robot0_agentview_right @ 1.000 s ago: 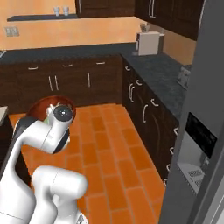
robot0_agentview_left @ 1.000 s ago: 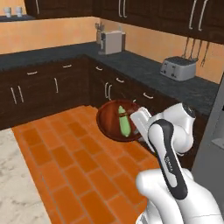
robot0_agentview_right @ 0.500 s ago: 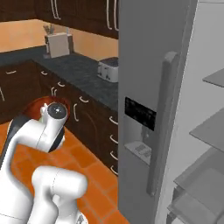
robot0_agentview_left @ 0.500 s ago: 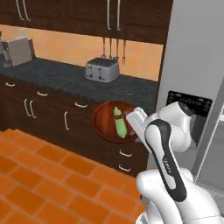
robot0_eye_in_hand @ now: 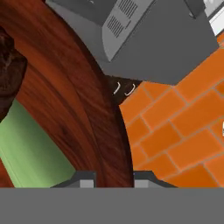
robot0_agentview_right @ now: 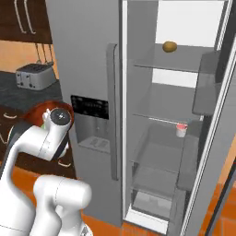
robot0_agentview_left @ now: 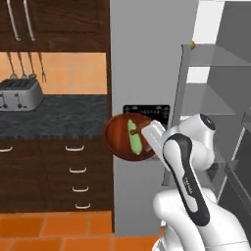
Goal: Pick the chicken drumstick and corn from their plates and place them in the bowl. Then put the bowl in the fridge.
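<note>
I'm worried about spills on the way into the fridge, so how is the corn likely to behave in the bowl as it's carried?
The corn is a rounded cob, so it could roll if the bowl tips. It lies loose inside, with nothing gripping it. The drumstick beside it may block rolling that way, and the raised rim probably keeps it in.

A dark speckled stone surface [robot0_agentview_left: 59, 115] above dark brown wooden drawers carries a silver two-slot toaster [robot0_agentview_left: 18, 94], while inside the open tall grey fridge [robot0_agentview_right: 92, 60] a small golden-brown rounded food item [robot0_agentview_right: 169, 46] rests on the top grey shelf [robot0_agentview_right: 177, 64] and a small white cup with a red top [robot0_agentview_right: 181, 130] stands on a lower shelf [robot0_agentview_right: 161, 120].
</note>
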